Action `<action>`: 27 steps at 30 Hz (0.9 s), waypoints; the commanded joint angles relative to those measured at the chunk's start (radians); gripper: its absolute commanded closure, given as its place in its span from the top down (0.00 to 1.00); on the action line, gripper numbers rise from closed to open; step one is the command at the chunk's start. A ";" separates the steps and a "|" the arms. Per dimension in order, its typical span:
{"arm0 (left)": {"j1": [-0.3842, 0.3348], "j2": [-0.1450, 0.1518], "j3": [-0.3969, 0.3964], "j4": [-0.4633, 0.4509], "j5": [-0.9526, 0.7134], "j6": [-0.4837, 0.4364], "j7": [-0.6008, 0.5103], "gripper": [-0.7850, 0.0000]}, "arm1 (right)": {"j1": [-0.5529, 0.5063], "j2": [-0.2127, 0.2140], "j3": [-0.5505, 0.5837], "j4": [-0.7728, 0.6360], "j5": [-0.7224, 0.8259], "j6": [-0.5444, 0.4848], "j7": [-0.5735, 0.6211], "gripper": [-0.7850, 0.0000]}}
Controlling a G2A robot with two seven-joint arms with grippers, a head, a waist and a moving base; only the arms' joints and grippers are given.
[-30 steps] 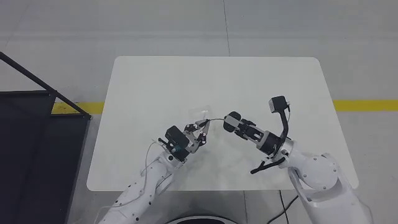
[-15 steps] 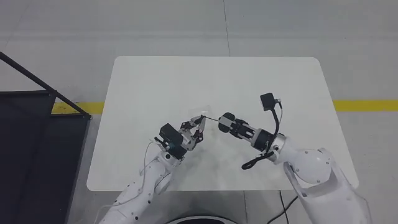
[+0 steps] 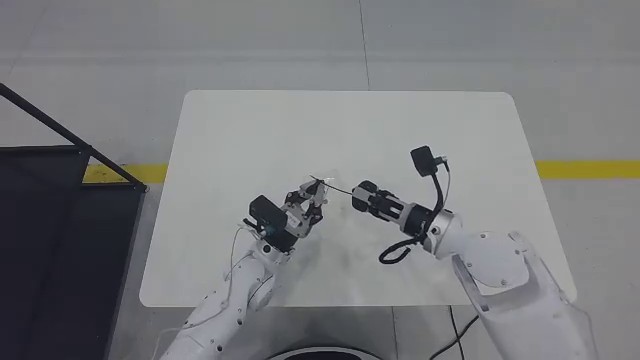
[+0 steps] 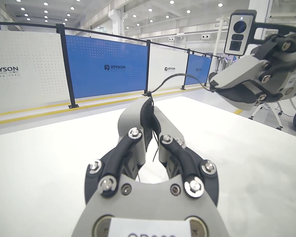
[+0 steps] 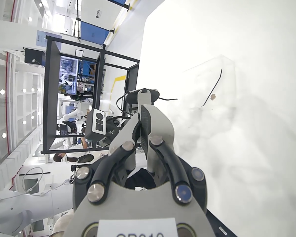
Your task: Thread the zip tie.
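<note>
A thin black zip tie spans the gap between my two grippers above the middle of the white table. My left gripper is shut on its head end. In the left wrist view the head pokes out above the fingertips of that gripper, a loose tail hangs down between the fingers, and the strap arches over to my right gripper. My right gripper is shut on the strap's other end. In the right wrist view a short piece of the strap shows beside its closed fingertips.
A clear plastic bag lies flat on the table just beyond the grippers, also seen as the bag from above. Another black zip tie lies in it. A black-framed stand borders the table's left side.
Both grippers have shifted a little to the left and farther from the robot, keeping the zip tie held between them. The right arm's elbow swung inward.
</note>
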 commanded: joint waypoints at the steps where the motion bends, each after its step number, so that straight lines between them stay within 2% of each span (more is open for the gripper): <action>1: 0.001 -0.001 -0.002 0.001 -0.003 0.001 0.001 0.00 | 0.008 -0.001 -0.004 0.005 -0.004 0.022 0.006 0.00; 5: 0.001 -0.004 -0.005 0.002 -0.007 0.001 0.003 0.00 | 0.029 -0.001 -0.012 0.010 -0.014 0.063 0.030 0.00; 10: -0.001 -0.004 -0.001 0.007 0.030 -0.011 0.000 0.00 | 0.037 -0.002 -0.022 0.012 -0.021 0.068 0.035 0.00; 15: -0.002 -0.004 0.000 0.011 0.051 -0.023 0.008 0.00 | 0.040 -0.003 -0.025 0.015 -0.022 0.070 0.029 0.00; 17: -0.002 -0.005 0.000 0.012 0.058 -0.021 0.011 0.00 | 0.036 -0.006 -0.019 0.015 -0.007 0.074 -0.009 0.00; 22: -0.003 -0.006 -0.002 0.018 0.066 -0.018 0.005 0.00 | 0.006 -0.009 0.007 0.009 0.057 0.017 -0.065 0.00; 27: -0.007 -0.009 0.003 0.020 0.078 -0.019 -0.013 0.00 | -0.020 -0.007 0.023 0.007 0.072 -0.064 -0.052 0.00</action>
